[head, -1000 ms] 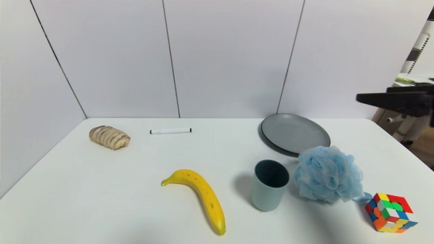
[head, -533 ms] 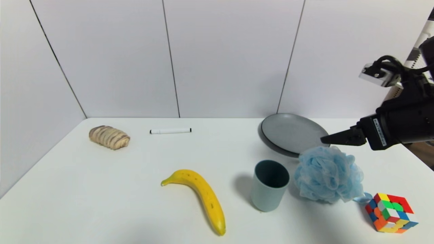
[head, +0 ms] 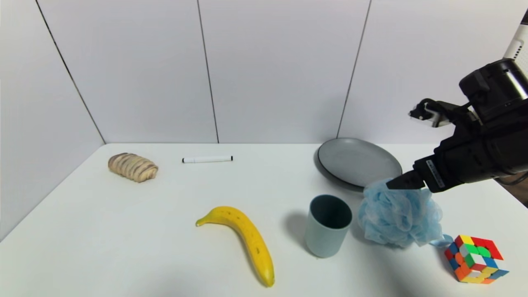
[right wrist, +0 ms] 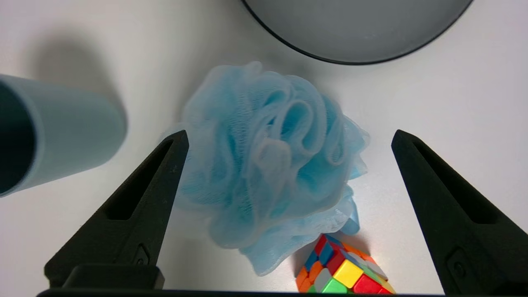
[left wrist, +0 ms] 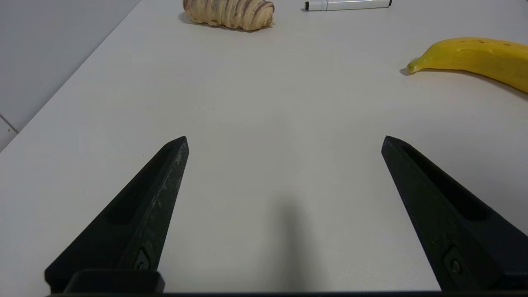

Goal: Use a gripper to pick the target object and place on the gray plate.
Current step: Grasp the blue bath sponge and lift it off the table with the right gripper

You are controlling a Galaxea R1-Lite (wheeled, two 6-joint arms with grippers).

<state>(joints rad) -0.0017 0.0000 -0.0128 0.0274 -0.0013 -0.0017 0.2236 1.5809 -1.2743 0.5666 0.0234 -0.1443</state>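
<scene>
The light blue mesh pouf (head: pixel 398 214) sits on the white table between the gray-blue cup and the colour cube, in front of the gray plate (head: pixel 357 161). My right gripper (head: pixel 392 184) reaches in from the right, its tip just over the pouf's top. In the right wrist view the gripper (right wrist: pixel 288 136) is open, with its fingers either side of the pouf (right wrist: pixel 268 161), above it; the plate's rim (right wrist: pixel 330 60) lies beyond. My left gripper (left wrist: pixel 284 140) is open and empty over bare table, and does not show in the head view.
A gray-blue cup (head: pixel 328 226) stands close to the pouf's left. A colour cube (head: pixel 474 258) sits at its right, near the ribbon loop. A banana (head: pixel 243 237), a striped bread roll (head: pixel 133 166) and a white marker (head: pixel 207 159) lie to the left.
My right arm has come in from the right edge and dropped toward the pouf; its fingertips went from beside the plate to just above the pouf. Nothing on the table moved.
</scene>
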